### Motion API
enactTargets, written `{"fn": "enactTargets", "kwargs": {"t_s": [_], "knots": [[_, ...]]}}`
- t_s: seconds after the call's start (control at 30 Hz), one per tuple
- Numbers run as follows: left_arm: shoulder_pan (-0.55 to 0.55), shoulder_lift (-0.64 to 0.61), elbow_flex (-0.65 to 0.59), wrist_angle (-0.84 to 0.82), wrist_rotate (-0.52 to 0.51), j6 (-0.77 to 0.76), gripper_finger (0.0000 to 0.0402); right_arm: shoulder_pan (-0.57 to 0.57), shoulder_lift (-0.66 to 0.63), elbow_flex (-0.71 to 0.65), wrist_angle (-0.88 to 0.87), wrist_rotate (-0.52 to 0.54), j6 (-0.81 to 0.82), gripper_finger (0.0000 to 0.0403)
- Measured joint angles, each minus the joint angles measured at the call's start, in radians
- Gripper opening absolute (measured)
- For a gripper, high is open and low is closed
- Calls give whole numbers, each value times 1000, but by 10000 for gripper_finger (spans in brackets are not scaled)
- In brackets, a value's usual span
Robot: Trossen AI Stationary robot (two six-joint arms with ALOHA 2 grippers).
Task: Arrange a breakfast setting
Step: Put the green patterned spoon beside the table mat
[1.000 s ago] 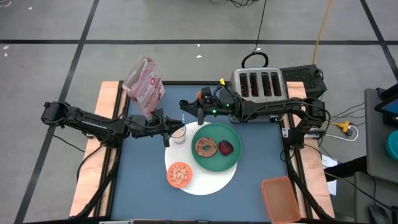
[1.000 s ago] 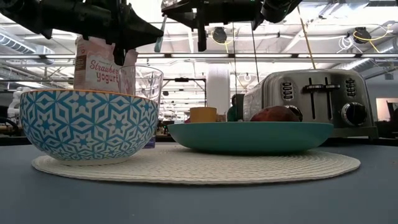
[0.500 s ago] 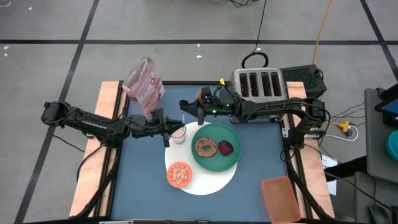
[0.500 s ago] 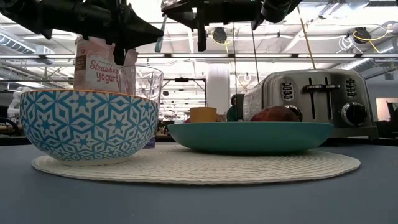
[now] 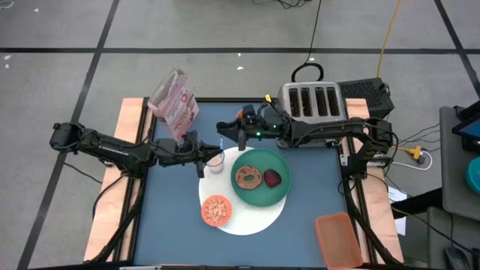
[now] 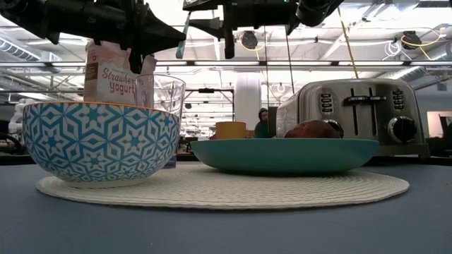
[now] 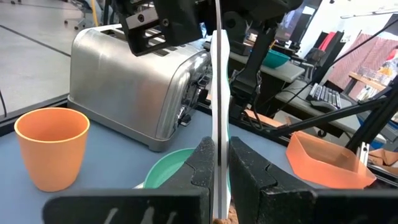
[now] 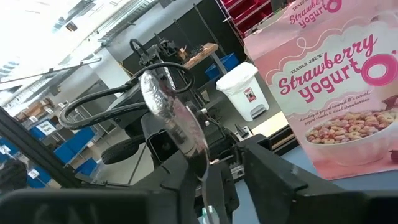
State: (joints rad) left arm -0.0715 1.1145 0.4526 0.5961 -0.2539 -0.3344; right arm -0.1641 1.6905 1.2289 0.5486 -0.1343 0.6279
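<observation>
Spoon (image 7: pixel 217 93) mid-handoff above the table, at 11 o'clock of the green plate (image 5: pixel 259 193). Left gripper (image 7: pixel 216 163) jaws pinch it narrow; right gripper (image 5: pixel 223 142) jaws are parted around its bowl. You risk dropping it into the milk glass (image 5: pixel 216 162) if that thin pinch slips.

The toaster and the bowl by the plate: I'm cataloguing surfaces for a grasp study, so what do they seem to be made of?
The toaster looks like polished metal, probably steel: its shell mirrors the room, and its knobs and levers are dark. The bowl looks like glazed ceramic: a glossy blue and white star pattern with an orange rim, though painted melamine could look similar. The plate is smooth, opaque teal with a soft sheen, either glazed ceramic or plastic.
</observation>
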Motion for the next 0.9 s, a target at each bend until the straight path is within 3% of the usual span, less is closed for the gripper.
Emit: {"fn": "enactTargets", "kwargs": {"t_s": [0.43, 0.7, 0.9], "knots": [[0, -15, 0, -8, -1, -1, 29, -45, 0, 0, 1, -250, 0, 215], [-1, -129, 0, -115, -7, -9, 29, -72, 0, 0, 0, -344, 39, 223], [-9, -264, 0, -269, -7, -83, 29, -73, 0, 0, -7, -346, 49, 222]]}}
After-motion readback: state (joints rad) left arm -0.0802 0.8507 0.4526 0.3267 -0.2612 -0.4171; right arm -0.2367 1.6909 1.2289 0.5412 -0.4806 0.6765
